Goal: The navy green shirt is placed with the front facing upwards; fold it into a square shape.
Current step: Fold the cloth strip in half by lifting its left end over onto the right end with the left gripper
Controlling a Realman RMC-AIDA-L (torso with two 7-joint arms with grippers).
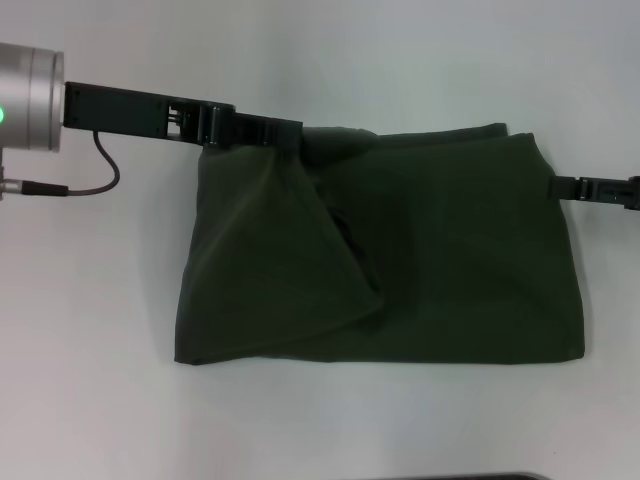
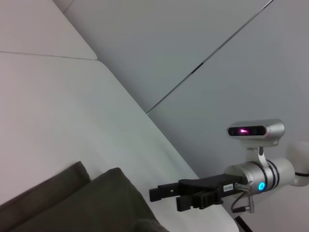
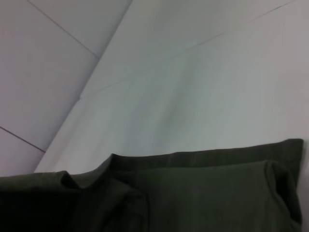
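Observation:
The navy green shirt (image 1: 450,260) lies on the white table as a wide folded rectangle, plain green side up. Its left part is turned over in a diagonal flap (image 1: 270,260). My left gripper (image 1: 285,135) reaches in from the left at the shirt's far left corner, shut on the bunched cloth there. Near the far end of the shirt's right edge, my right gripper (image 1: 562,187) hovers open just off the hem. The left wrist view shows the same right gripper (image 2: 164,195) just off the folded cloth (image 2: 96,203). In the right wrist view, layered folds of the shirt (image 3: 203,193) lie below the table's far side.
Bare white table (image 1: 300,60) surrounds the shirt on all sides. A black cable (image 1: 100,170) loops under the left arm's silver wrist (image 1: 30,95). Grey wall panels (image 2: 217,58) stand beyond the table's far edge.

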